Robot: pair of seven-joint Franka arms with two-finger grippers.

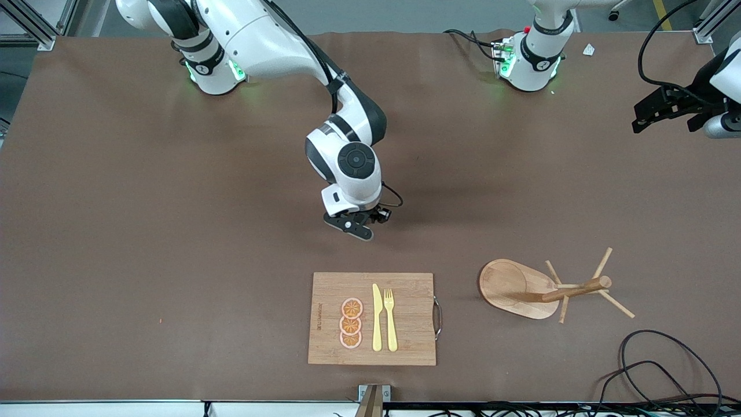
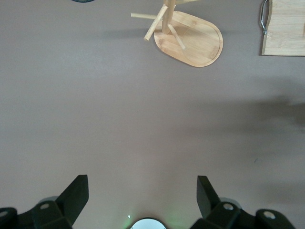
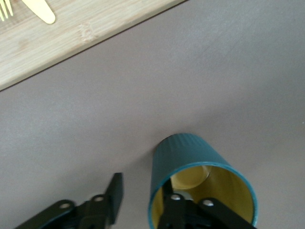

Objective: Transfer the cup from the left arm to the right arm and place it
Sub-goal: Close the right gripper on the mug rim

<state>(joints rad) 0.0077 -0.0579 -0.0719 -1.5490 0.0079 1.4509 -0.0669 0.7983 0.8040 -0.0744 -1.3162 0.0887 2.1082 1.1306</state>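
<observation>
The cup [image 3: 190,157], dark teal outside and yellow inside, stands upright on the brown table, a little farther from the front camera than the cutting board. In the front view the right hand hides it. My right gripper [image 3: 142,188] [image 1: 359,223] is down over the cup's rim, with one finger inside and the other finger [image 3: 116,191] outside. A gap shows between that outer finger and the cup's wall. My left gripper [image 2: 141,195] [image 1: 666,110] waits open and holds nothing, above the left arm's end of the table.
A bamboo cutting board [image 1: 411,313] lies near the front edge with orange slices [image 1: 351,323], a yellow knife [image 1: 377,318] and a yellow fork [image 1: 391,318] on it. A wooden mug tree [image 1: 515,286] stands toward the left arm's end. Black cables [image 1: 654,370] lie by that corner.
</observation>
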